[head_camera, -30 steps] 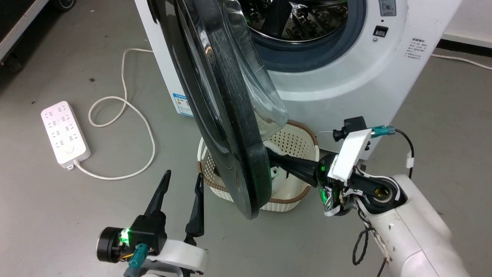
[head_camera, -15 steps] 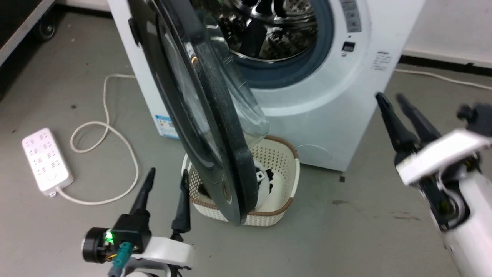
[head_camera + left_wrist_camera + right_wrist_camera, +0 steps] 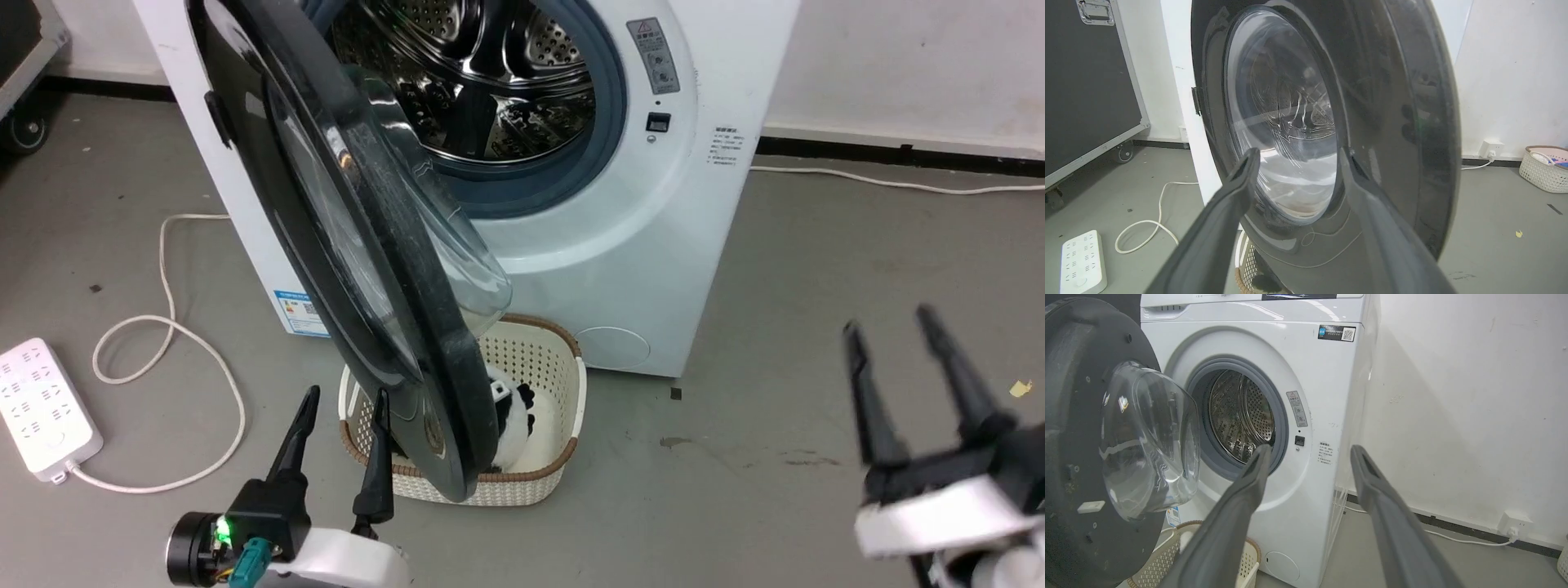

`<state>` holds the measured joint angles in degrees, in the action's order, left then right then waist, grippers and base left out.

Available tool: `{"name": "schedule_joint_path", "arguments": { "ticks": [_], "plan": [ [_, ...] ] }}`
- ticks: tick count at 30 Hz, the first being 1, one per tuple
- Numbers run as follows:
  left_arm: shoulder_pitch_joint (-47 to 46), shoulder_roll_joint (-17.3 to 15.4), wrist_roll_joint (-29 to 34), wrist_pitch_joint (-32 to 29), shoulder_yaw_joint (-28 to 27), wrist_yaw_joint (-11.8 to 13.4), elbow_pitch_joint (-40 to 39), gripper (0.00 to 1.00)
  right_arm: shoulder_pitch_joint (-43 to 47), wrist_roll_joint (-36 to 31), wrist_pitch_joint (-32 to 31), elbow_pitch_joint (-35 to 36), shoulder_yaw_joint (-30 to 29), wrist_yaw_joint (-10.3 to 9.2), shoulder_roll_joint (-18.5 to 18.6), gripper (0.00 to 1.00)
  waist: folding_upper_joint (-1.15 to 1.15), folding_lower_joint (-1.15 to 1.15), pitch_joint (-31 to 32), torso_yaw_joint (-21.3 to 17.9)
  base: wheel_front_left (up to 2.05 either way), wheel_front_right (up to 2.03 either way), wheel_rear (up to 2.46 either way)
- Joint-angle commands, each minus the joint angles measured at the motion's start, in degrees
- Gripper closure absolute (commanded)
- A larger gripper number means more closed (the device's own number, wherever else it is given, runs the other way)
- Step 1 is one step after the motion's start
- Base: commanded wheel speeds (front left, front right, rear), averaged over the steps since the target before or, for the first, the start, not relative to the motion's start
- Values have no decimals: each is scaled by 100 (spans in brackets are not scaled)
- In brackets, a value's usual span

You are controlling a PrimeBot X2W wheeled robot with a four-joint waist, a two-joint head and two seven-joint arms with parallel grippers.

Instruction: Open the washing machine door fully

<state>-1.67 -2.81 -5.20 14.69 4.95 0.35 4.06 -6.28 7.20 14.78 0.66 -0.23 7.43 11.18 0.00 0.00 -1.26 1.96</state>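
Note:
The washing machine door (image 3: 359, 269) is a big glossy black disc with a bulging clear glass bowl (image 3: 1147, 441), swung out from the white machine (image 3: 620, 245) and standing roughly edge-on to me. Its outer face (image 3: 1298, 122) looms close in the left wrist view. The steel drum opening (image 3: 482, 82) lies uncovered behind it. My left gripper (image 3: 343, 400) is open, low at the door's bottom edge, its fingers just in front of the outer face; touching cannot be told. My right gripper (image 3: 890, 322) is open, well away to the right, over bare floor. Its fingers (image 3: 1249, 490) frame the machine front.
A white woven basket (image 3: 563, 384) with a black-and-white soft item sits on the floor under the door. A white power strip (image 3: 41, 408) and looped cable (image 3: 171, 327) lie left. A black wheeled case (image 3: 1090, 81) stands far left. Another basket (image 3: 1545, 169) sits by the right wall.
The head camera has pulled back and tilted up. My right gripper left the door's inner rim near the basket and swung away to the right, open. The left gripper kept its place.

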Motion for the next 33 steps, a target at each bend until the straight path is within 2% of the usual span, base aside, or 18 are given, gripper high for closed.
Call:
{"name": "schedule_joint_path", "arguments": {
  "ticks": [1, 4, 7, 15, 20, 21, 22, 26, 32, 33],
  "plan": [
    [115, -8, 27, 30, 15, -25, 29, 0, 273, -193, 20, 109, -82, 6, -217, 0, 0, 0, 16, -4, 0, 0, 0],
    [173, -8, 35, 30, 67, -19, 39, 0, 646, -371, 20, 160, -214, 6, -542, 0, 0, 0, 44, 2, 0, 0, 0],
    [239, -8, 27, 30, 113, 14, 32, 0, 889, -439, 21, 107, -262, 6, -697, 0, 0, 0, 60, 3, 0, 0, 0],
    [298, -8, 31, 30, 226, 33, 151, 0, 1096, -733, 21, -132, -214, 6, -812, 0, 0, 0, 94, 52, 0, 0, 0],
    [240, -7, 36, 30, 235, 49, 156, 0, 1061, -572, 21, -112, -189, 6, -827, 0, 0, 0, 61, 51, 0, 0, 0],
    [233, -7, 40, 30, 235, 44, 148, 55, 1050, -533, 21, -112, -187, 6, -827, 0, 0, 0, 56, 47, 0, 0, 0],
    [225, -7, 54, 30, 236, 32, 136, 100, 1040, -499, 21, -113, -181, 6, -828, 0, 0, 0, 51, 44, 0, 0, 0],
    [128, -7, 53, 30, 135, 67, -187, 100, 978, -256, 21, -89, -186, 6, -829, 0, 0, 0, 27, 30, 0, 0, 0],
    [-141, -7, -215, 30, -156, 289, -1036, 100, 929, -159, 21, -70, -199, 6, -829, 0, 0, 0, 10, 15, 0, 0, 0],
    [-310, -7, -323, 30, -251, 411, -1464, 100, 913, -110, 21, -65, -208, 6, -829, 0, 0, 0, 5, 6, 0, 0, 0]
  ]
}}
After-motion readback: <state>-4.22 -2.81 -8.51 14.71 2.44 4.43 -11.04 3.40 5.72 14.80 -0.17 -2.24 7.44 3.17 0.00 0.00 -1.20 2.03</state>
